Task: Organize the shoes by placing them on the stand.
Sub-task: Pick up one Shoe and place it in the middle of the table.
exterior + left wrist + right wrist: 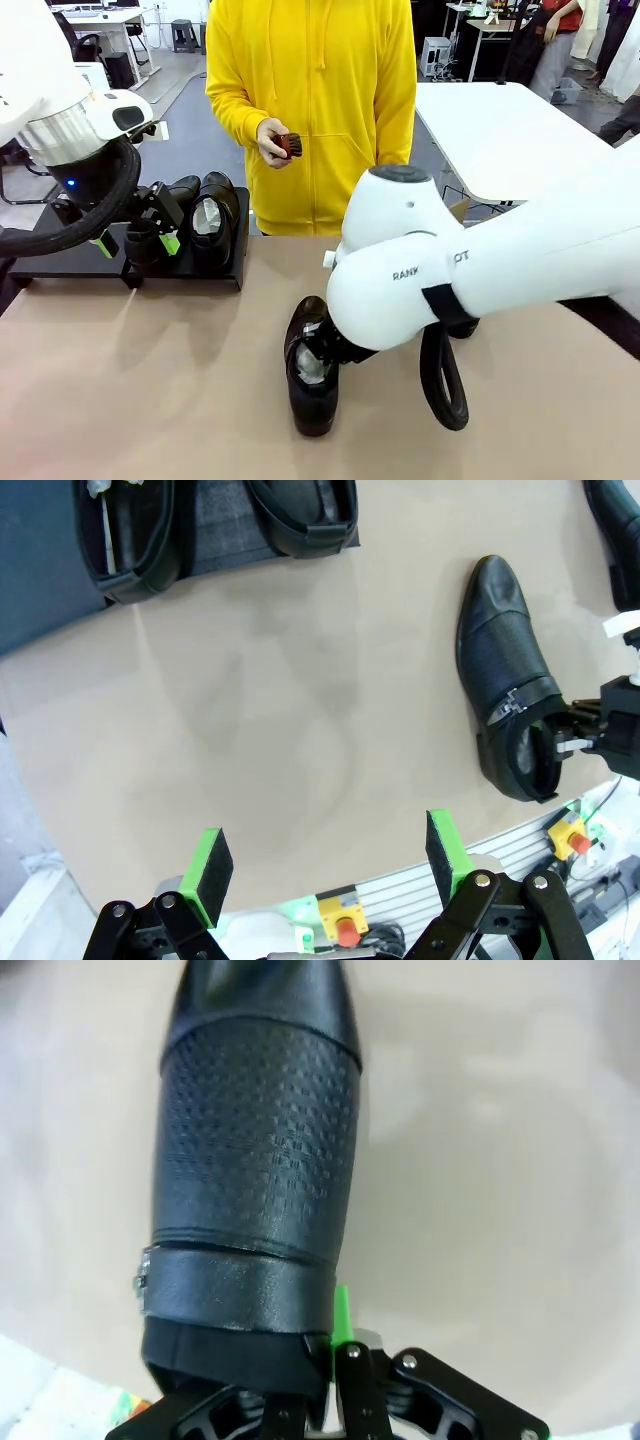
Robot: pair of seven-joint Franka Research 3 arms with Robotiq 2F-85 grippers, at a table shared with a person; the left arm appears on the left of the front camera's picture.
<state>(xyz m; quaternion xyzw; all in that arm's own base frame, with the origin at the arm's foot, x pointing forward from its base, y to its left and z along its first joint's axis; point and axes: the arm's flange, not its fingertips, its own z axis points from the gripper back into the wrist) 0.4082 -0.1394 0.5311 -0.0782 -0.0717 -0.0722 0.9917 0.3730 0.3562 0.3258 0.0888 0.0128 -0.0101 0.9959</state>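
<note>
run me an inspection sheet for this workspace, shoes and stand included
surface: tan tabletop, bare between the things
job's things: stand holds two shoes; third shoe off the stand, gripped at its heel end; fourth shoe on the tabletop
clutter: small brush in the person's hand
grippers: left gripper open, holding nothing; right gripper shut on the third shoe
cables: black cable loop hangs at the right arm
surroundings: person at the far side; white table behind

"RANK" on right arm (400, 275) (partly hidden)
</note>
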